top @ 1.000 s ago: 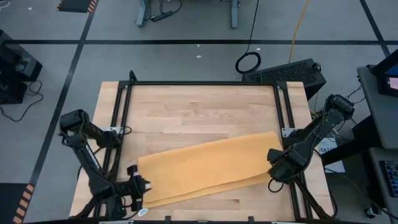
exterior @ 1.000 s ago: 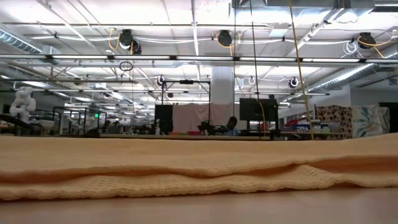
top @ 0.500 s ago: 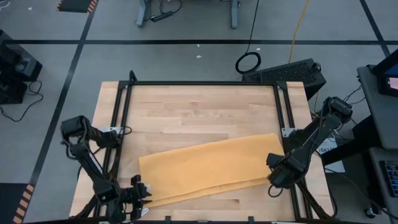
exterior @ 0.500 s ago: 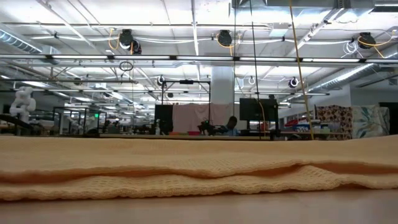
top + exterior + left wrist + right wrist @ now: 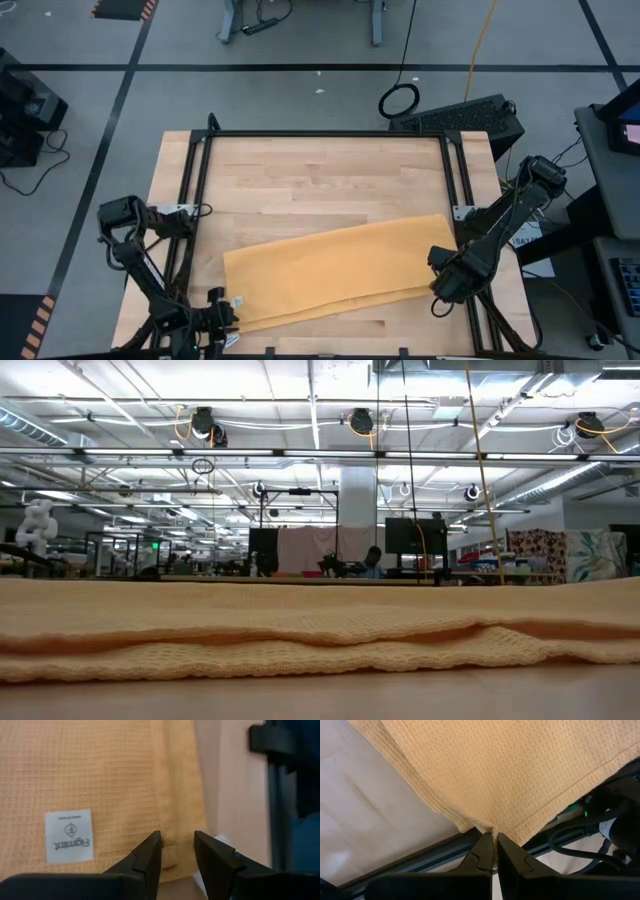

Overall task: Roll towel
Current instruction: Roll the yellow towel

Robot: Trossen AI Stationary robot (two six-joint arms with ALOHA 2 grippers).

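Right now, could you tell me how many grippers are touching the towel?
1: the right gripper pinches the towel's right corner. The left gripper hovers open over the left end.

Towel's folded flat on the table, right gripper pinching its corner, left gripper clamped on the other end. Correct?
Not quite. The left gripper is open, fingers apart over the edge of the towel, as the left wrist view shows. The rest holds: the right gripper is shut on the towel's corner, and the towel lies folded on the table.
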